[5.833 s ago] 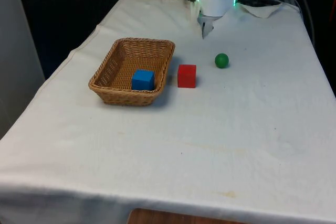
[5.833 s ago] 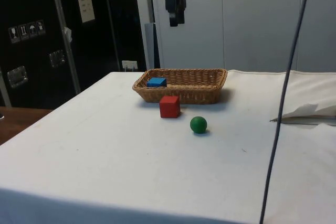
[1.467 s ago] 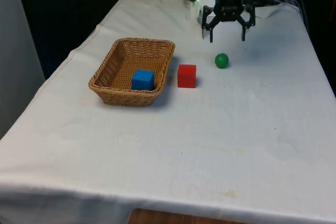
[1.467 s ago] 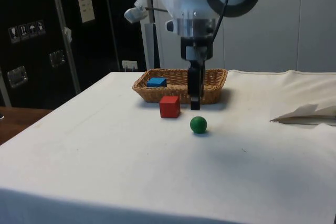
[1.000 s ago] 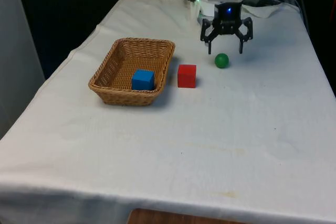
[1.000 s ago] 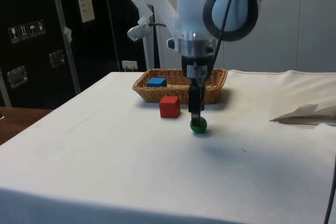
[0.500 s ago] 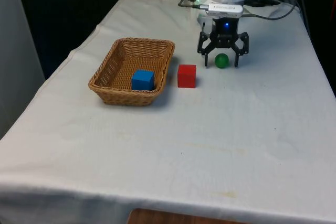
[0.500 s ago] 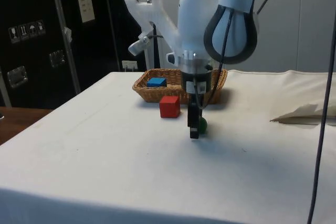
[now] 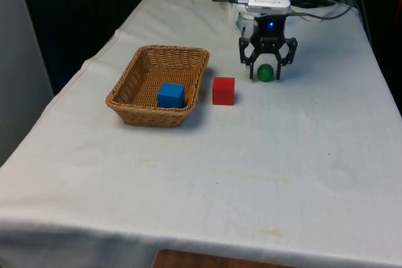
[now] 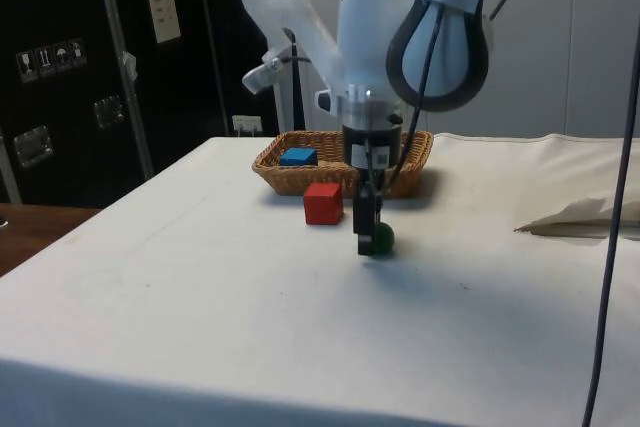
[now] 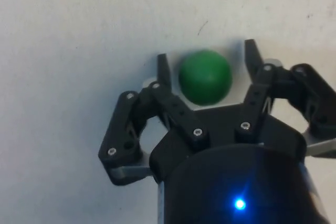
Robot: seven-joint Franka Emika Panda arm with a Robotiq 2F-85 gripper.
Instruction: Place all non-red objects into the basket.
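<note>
A green ball (image 9: 266, 72) (image 10: 381, 239) lies on the white cloth, to the front view's right of a red cube (image 9: 223, 90) (image 10: 323, 203). My gripper (image 9: 264, 75) (image 10: 368, 244) is down at the cloth and straddles the ball. In the wrist view the ball (image 11: 205, 77) sits between the fingertips (image 11: 164, 69), with a thin gap showing on each side. The wicker basket (image 9: 122, 95) (image 10: 300, 177) stands at the front view's left of the red cube and holds a blue cube (image 9: 171, 95) (image 10: 297, 157).
A crumpled white sheet (image 10: 585, 215) lies on the table at the side view's right. A dark cable (image 10: 612, 237) hangs down in front of that camera. More cables (image 9: 326, 7) trail at the table's far end near the arm's base.
Since the earliest pictures the gripper has come down from above the green ball to the cloth, and its fingers now stand on either side of the ball, closer together than before.
</note>
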